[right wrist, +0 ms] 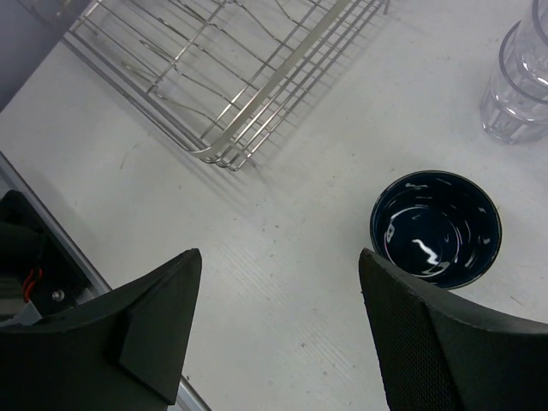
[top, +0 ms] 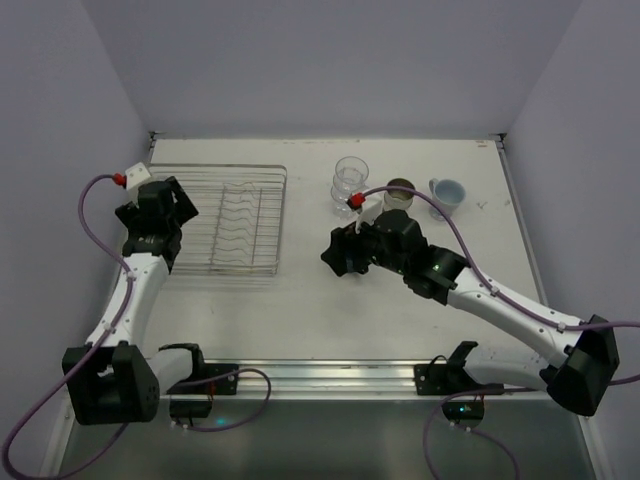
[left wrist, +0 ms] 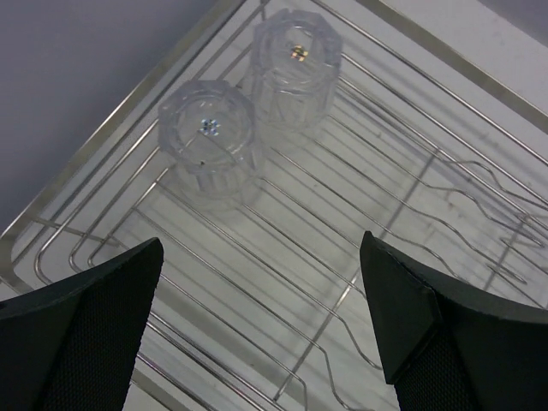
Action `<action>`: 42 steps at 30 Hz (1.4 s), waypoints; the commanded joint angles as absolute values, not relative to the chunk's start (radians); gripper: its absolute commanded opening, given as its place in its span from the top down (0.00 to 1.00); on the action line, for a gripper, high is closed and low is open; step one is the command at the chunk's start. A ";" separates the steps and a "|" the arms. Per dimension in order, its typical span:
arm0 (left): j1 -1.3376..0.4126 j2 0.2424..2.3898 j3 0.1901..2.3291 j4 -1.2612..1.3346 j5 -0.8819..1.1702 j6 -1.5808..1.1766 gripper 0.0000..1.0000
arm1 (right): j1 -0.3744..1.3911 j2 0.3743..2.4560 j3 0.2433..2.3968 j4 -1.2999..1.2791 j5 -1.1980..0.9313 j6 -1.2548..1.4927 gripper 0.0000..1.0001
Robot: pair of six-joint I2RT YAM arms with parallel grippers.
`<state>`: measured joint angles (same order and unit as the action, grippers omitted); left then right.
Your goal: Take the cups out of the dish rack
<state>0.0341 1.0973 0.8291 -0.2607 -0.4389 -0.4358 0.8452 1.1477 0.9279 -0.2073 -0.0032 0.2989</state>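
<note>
Clear faceted plastic cups (left wrist: 210, 141) upended in silver wire dish rack (left wrist: 103, 141), upper left of left wrist view. Left gripper (left wrist: 261, 244) spread open above; next, likely lowering around nearer cup. Right gripper (right wrist: 278, 257) agape, empty.

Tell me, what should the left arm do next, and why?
Probably lower the open left gripper onto the nearer clear cup and close on it. That cup and another clear cup sit upside down in the dish rack below it, not yet unloaded.
</note>
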 commanded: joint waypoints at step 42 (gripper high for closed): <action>0.267 1.304 0.873 0.025 -0.112 -0.538 0.82 | 0.845 1.098 0.897 -0.072 -0.075 0.334 0.24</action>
<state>0.2729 1.4475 0.8829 -0.0227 -0.2043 -0.4644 0.8452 1.1252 0.9024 -0.1337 -0.0582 0.3191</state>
